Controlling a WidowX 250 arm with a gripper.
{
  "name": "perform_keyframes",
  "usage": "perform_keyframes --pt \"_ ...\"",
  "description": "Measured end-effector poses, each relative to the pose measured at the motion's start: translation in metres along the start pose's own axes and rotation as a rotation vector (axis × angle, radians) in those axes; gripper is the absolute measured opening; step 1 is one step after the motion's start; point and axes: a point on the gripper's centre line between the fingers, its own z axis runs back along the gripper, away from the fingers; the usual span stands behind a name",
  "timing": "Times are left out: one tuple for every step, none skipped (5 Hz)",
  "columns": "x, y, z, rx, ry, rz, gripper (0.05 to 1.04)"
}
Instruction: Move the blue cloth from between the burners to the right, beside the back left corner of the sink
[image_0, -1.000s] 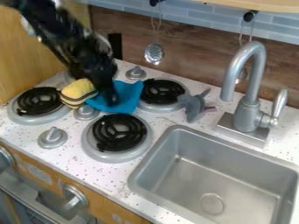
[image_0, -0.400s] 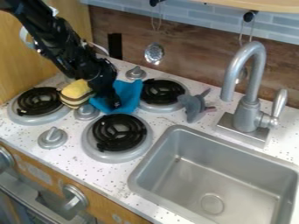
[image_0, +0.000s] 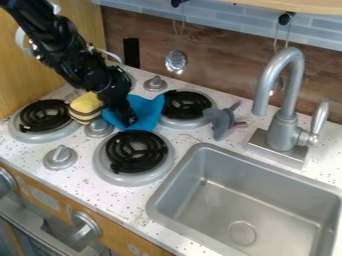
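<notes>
Gripper (image_0: 129, 119) hanging low from the upper left, tip down against a blue cloth (image_0: 150, 108). Hard to say whether spread, narrowed or closed around fabric; cannot tell. As for that cloth, crumpled on the speckled white countertop (image_0: 83, 180), amid the burners of a toy stove. Just beside it, on the left, a soft yellow item with brown stripes (image_0: 85, 104), next to the left burner (image_0: 45, 115). Close by toward the camera, a black-coiled front burner (image_0: 137, 151); just to the right, a rear burner (image_0: 186, 104). Near the cloth, a grey knob (image_0: 99, 128) below the striped item and another knob (image_0: 155, 83) toward the wall. Beyond the rear burner, a small grey toy (image_0: 220, 121). Farther right, a grey faucet (image_0: 283, 132) behind a metal sink (image_0: 234, 195). Up against the wood-look wall (image_0: 220, 70), a hanging silver utensil (image_0: 176, 61).
</notes>
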Motion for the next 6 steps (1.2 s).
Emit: perform_keyframes --pt "0.011 -0.011 -0.002 -0.019 -0.020 -0.026 1.005" --pt "0.030 -0.034 -0.007 -0.053 -0.042 -0.070 1.005" --pt "0.046 -0.061 -0.021 -0.102 -0.048 -0.120 1.005" --pt "0.051 -0.068 -0.026 -0.120 -0.048 -0.112 1.004" --pt "0.053 -0.073 -0.024 -0.124 -0.062 -0.109 1.003" --pt "0.051 -0.079 -0.022 -0.141 -0.073 -0.101 1.002"
